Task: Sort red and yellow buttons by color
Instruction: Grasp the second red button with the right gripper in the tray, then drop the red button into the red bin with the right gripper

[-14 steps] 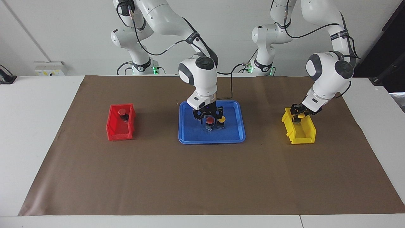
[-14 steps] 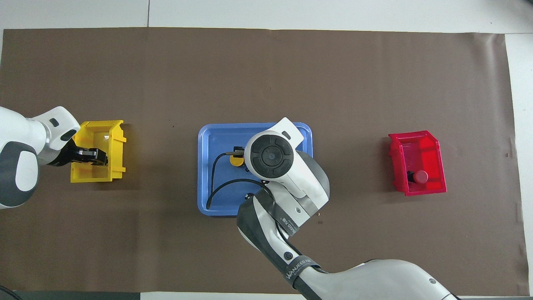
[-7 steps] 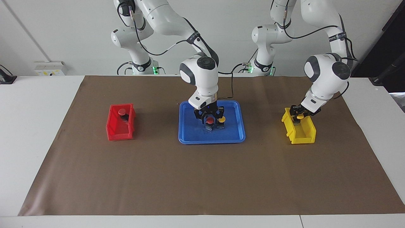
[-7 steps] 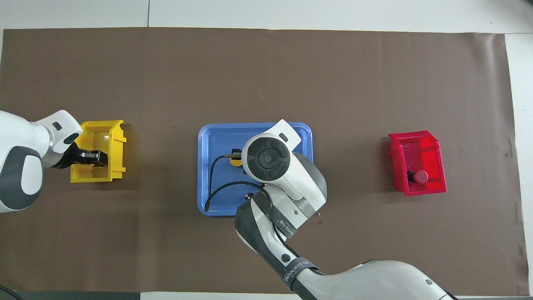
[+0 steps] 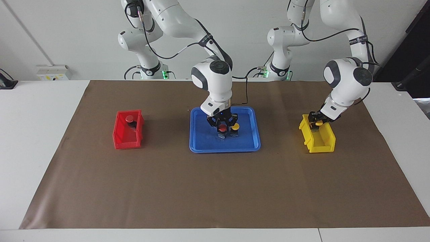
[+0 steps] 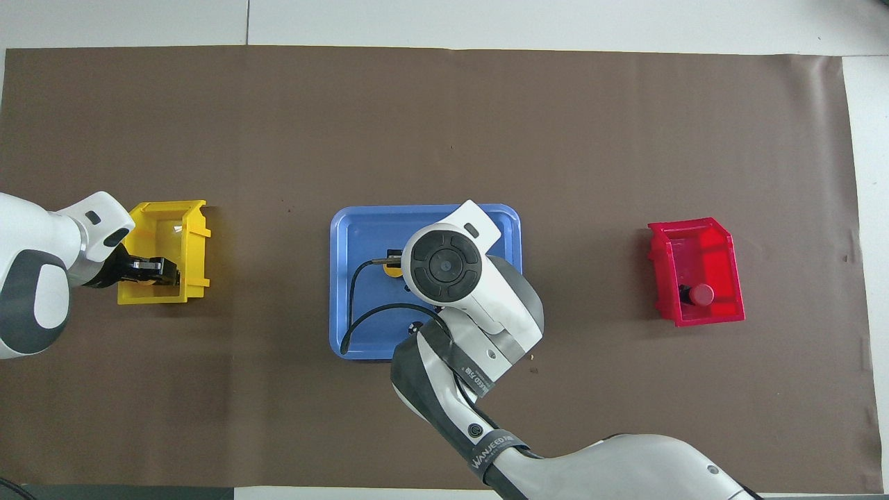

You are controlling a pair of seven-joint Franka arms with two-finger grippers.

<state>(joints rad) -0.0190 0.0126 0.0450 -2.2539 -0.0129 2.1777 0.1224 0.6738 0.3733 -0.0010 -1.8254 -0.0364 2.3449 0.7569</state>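
My right claw is closing around the red-capped push-button over the blue plastic tray; my left claw still grips the yellow-capped push-button over the yellow bin.

Looks like a robotics lab: two white robot arms bolted at a white table, brown paper mat taped down, plain white wall, cables everywhere.

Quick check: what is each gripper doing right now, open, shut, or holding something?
Left gripper: over the yellow bin, shut on a yellow button.
Right gripper: over the blue tray, fingers around the red button; grip cannot be told.
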